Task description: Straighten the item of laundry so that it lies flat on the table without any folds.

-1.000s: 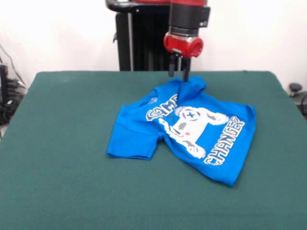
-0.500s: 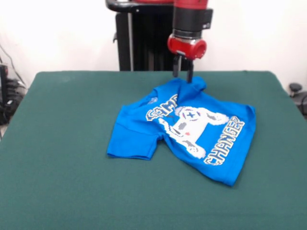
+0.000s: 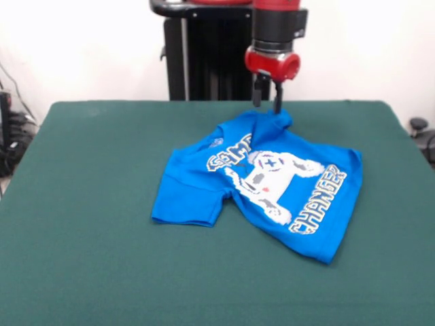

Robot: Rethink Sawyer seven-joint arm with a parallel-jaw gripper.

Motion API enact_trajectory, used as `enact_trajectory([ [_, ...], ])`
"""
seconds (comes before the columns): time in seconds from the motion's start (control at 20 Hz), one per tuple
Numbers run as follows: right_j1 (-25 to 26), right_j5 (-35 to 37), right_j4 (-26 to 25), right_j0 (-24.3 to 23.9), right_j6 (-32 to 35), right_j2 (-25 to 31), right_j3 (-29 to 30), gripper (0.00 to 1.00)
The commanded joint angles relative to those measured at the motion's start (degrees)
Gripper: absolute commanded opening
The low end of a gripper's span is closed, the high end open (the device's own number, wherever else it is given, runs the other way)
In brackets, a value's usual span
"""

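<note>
The blue T-shirt (image 3: 262, 183) lies crumpled just below and in front of the jaws, its top corner bunched up directly under the fingertips and one sleeve folded beneath the body. The gripper (image 3: 268, 104) hangs over that corner with two dark fingers apart and nothing between them; we cannot tell for sure whether the tips touch the cloth. Our worry is that a pinch here catches both layers of the bunched corner, so a pull drags the whole shirt instead of opening the fold. The green felt table (image 3: 88, 238) may also cling and re-wrinkle the fabric. Behind the jaws stand a black pedestal (image 3: 197, 61) and a pale wall (image 3: 81, 47).
</note>
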Motion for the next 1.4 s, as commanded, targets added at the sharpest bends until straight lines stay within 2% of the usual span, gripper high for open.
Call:
enact_trajectory([
  [0.05,4.8,-3.5,5.2,1.2,21.0,7.4,-2.2,1.00],
  [0.55,8.8,-7.4,6.1,2.6,20.8,7.1,-4.3,1.00],
  [1.05,8.3,-7.9,8.3,4.9,17.2,4.5,-4.8,1.00],
  [1.4,7.9,-6.9,7.9,3.0,17.9,5.2,-4.0,1.00],
])
